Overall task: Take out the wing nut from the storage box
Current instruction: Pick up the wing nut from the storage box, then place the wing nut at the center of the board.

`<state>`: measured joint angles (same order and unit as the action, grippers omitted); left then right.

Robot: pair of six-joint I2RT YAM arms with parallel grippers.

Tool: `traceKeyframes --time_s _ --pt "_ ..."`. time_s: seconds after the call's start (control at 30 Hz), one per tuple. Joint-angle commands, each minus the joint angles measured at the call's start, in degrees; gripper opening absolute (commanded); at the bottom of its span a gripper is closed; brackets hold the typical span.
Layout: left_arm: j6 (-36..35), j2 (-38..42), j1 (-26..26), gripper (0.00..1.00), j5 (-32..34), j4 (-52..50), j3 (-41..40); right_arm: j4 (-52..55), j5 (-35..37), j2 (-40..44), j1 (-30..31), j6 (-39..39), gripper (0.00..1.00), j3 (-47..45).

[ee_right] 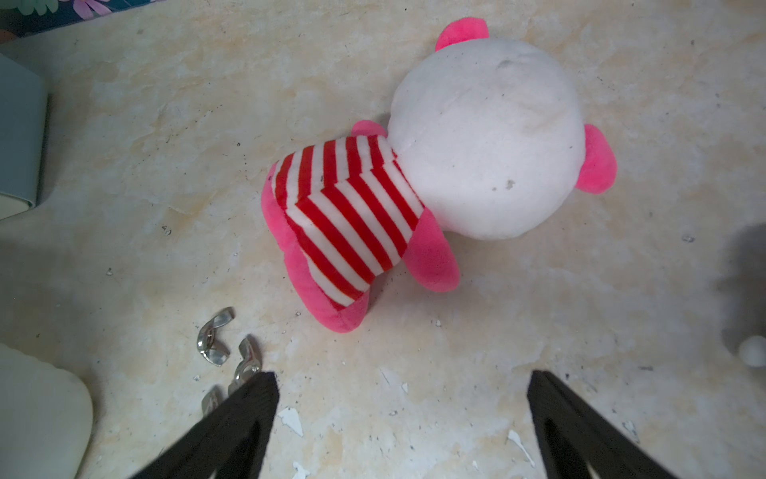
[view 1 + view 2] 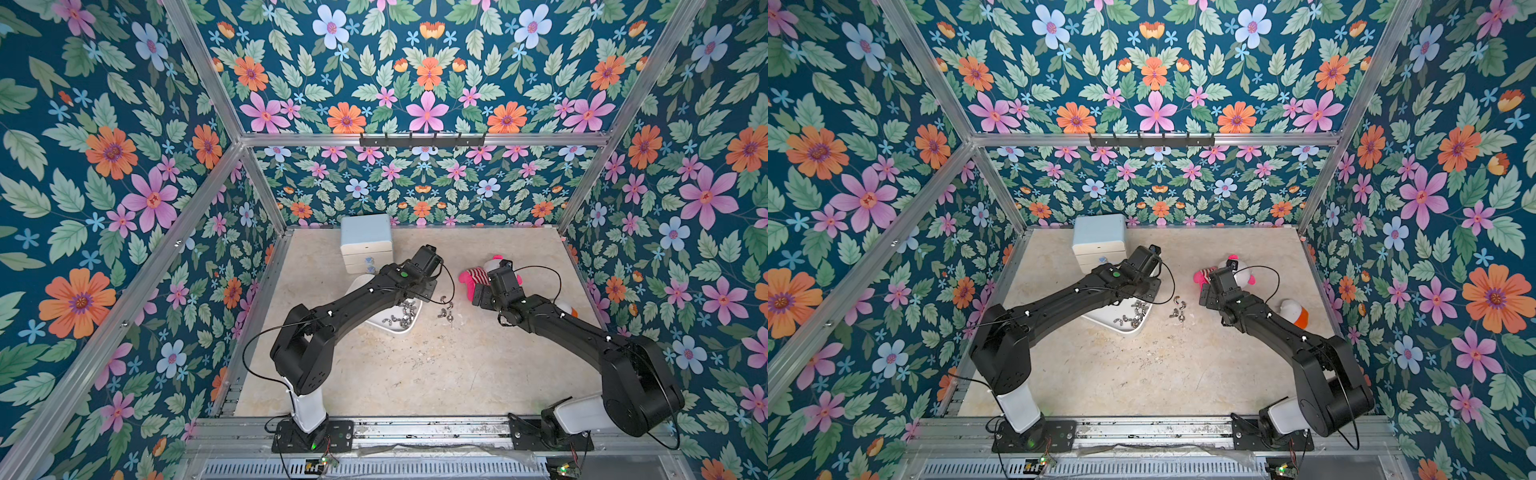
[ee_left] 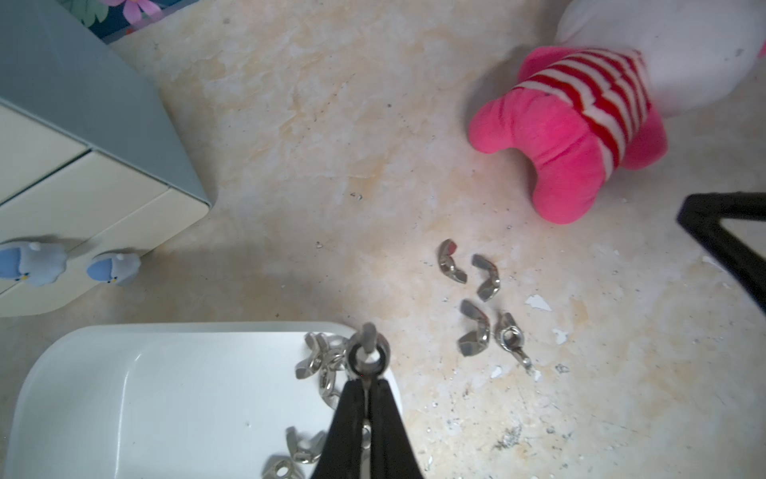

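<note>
Left wrist view: over a corner of the storage box (image 3: 186, 331), a wing nut (image 3: 368, 352) is pinched by one wing in the left claw (image 3: 367, 383).

Only a thin wing is gripped, so the nut could be twisted loose and dropped back into the box, or knocked against the four nuts (image 3: 472, 331) laid on the table (image 3: 331, 166). The right claw (image 1: 402, 381) is held spread and empty.

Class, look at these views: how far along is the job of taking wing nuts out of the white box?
Done: four nuts lie on the table beside the box. In hand: the left jaws are shut on a fifth nut, held above the box's corner. Left: set it down; several nuts remain in the box.
</note>
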<state>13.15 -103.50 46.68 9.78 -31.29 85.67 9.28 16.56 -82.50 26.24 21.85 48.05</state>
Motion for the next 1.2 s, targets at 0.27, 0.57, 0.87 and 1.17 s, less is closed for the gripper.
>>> traceKeyframes --time_s 0.27,0.57,0.87,1.17 --pt "4.0 -6.3 3.8 0.0 0.7 -1.8 5.8 1.5 2.4 1.6 -0.1 0.6 0.99 -0.6" --pt "7.2 -11.3 4.0 0.0 0.8 0.4 5.9 1.4 2.2 4.2 -1.6 0.3 0.99 -2.5" --pt "8.8 -14.4 4.1 0.0 1.7 1.5 6.0 1.1 1.9 4.3 -1.6 0.2 0.99 -3.2" --pt "9.1 -16.1 4.0 0.0 1.9 2.7 5.8 0.8 1.5 4.2 -1.6 0.4 0.99 -3.1"
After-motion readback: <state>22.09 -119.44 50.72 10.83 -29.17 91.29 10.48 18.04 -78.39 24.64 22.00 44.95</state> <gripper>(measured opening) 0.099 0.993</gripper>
